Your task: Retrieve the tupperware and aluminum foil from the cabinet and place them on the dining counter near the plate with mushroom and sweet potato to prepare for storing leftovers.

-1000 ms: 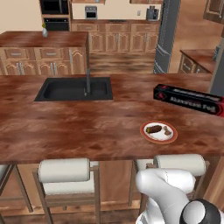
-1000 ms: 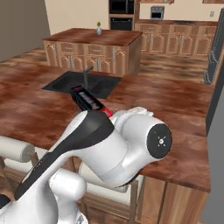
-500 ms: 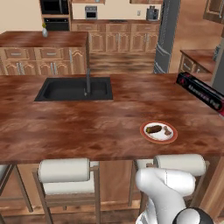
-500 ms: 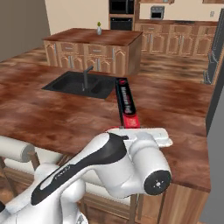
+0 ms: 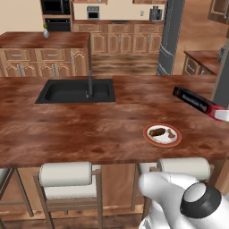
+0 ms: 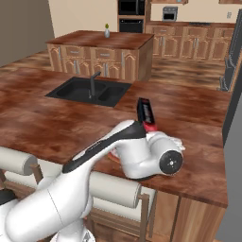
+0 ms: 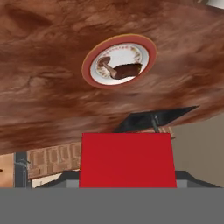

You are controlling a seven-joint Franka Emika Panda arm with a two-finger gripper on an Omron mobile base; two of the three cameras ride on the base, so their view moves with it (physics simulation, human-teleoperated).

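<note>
foil (image 5: 197, 100) carried over worktop (image 5: 80, 129), at 2 o'clock from plate (image 5: 162, 134) | fingers seemed clamped on its red end (image 7: 127, 159) | foil not yet set down | tupperware left to place, judged roughly halfway

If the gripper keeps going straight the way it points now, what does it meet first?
Probably the dining counter beyond the plate, with the aluminum foil it holds touching first; depth is unclear.
</note>
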